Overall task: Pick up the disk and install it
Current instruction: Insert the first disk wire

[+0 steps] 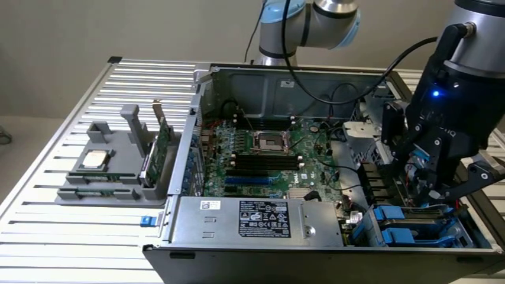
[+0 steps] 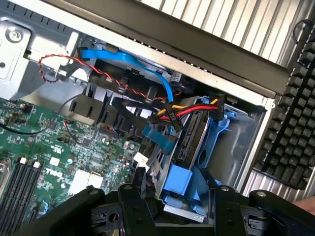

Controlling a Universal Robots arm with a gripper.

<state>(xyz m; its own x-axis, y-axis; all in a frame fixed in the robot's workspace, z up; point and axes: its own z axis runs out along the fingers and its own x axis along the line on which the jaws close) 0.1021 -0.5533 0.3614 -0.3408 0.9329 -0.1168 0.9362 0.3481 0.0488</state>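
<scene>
- A slatted silver metal table (image 1: 87,236) carries an open black computer case (image 1: 316,260). A grey plastic fixture (image 1: 103,192) stands beside the case on the exterior view's left.
- The black gripper (image 1: 432,190) hangs over the drive bay in the case's corner on the exterior view's right.
- The disk (image 2: 189,140), a flat grey metal drive in a blue plastic carrier frame, stands on edge in that bay, just under a red, yellow and black cable bundle (image 2: 182,110).
- The fingers (image 2: 133,201) are spread, one on each side of the carrier's blue end; contact cannot be confirmed.
- Judgement: a sound grip needs the fingers square to the carrier's rails, centred, and clear of the cables.
- The wrist view gives the disk, the cables and a black keyboard (image 2: 290,132) beyond the case. The exterior view gives the green motherboard (image 1: 261,160) and the arm's posture.
</scene>
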